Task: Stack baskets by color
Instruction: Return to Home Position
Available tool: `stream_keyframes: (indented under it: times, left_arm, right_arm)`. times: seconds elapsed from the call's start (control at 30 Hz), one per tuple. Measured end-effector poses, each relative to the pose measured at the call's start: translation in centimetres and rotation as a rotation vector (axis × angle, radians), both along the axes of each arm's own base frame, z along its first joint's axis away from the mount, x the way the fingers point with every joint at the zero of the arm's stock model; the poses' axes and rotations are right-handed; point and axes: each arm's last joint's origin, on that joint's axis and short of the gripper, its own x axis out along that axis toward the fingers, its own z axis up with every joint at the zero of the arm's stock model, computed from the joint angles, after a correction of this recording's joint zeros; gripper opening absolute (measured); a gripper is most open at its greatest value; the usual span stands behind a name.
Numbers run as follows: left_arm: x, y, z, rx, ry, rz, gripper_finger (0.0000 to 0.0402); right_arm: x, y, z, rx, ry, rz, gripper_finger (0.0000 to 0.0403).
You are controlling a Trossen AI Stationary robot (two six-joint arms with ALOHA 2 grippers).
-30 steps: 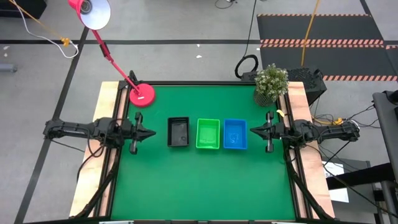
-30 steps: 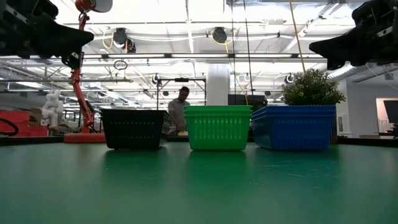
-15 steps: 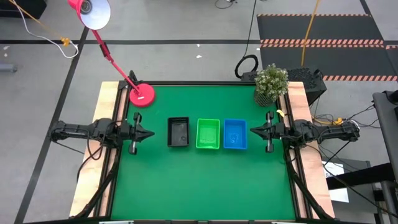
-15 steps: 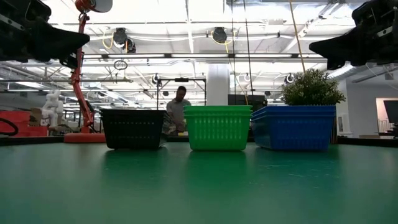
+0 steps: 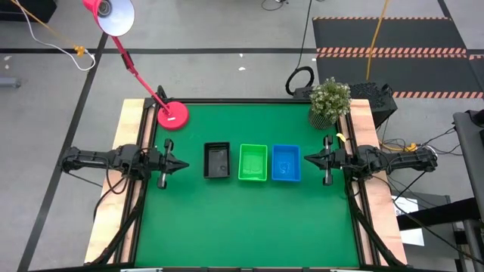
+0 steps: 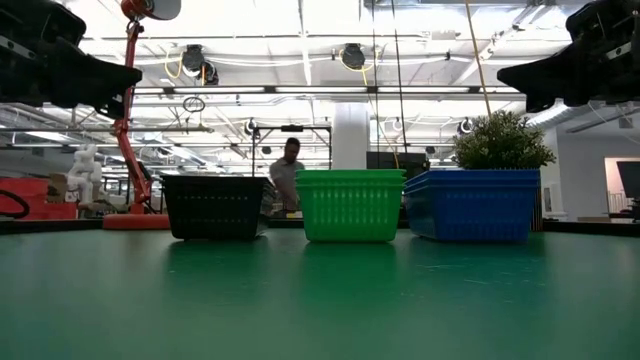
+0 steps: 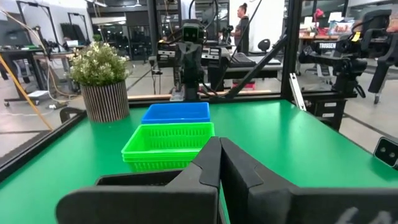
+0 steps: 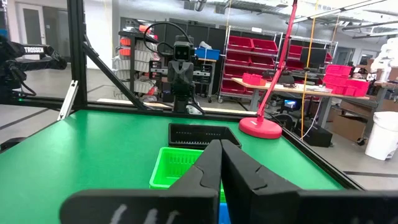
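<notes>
Three basket stacks stand in a row mid-table on their bottoms: black (image 5: pixel 217 160), bright green (image 5: pixel 252 162) and blue (image 5: pixel 286 162). In the low view they are black (image 6: pixel 214 206), green (image 6: pixel 350 204) and blue (image 6: pixel 473 204). My left gripper (image 5: pixel 184 162) is shut at the table's left edge, pointing level at the black stack with a gap between. My right gripper (image 5: pixel 307 159) is shut at the right edge, just short of the blue stack. Nothing is held.
A pink lamp base (image 5: pixel 172 115) stands at the far left corner, its arm leaning away past the edge. A potted plant (image 5: pixel 329 101) stands at the far right corner. Bare green mat (image 5: pixel 249 219) lies in front of the baskets. A person (image 6: pixel 289 172) is in the room behind.
My left arm has drawn back a little toward the table's left edge and sunk slightly; its gripper stays shut. The baskets and my right arm have kept still.
</notes>
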Motion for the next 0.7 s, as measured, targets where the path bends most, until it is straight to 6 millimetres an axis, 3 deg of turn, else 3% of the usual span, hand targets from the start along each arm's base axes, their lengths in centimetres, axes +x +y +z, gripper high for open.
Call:
stream_keyframes:
  times: [0.7]
  left_arm:
    - [0.0,0.01,0.01,0.028,-0.004,0.006,0.0007]
  right_arm:
    - [0.0,0.0,0.0,0.0,0.001,0.0,0.0]
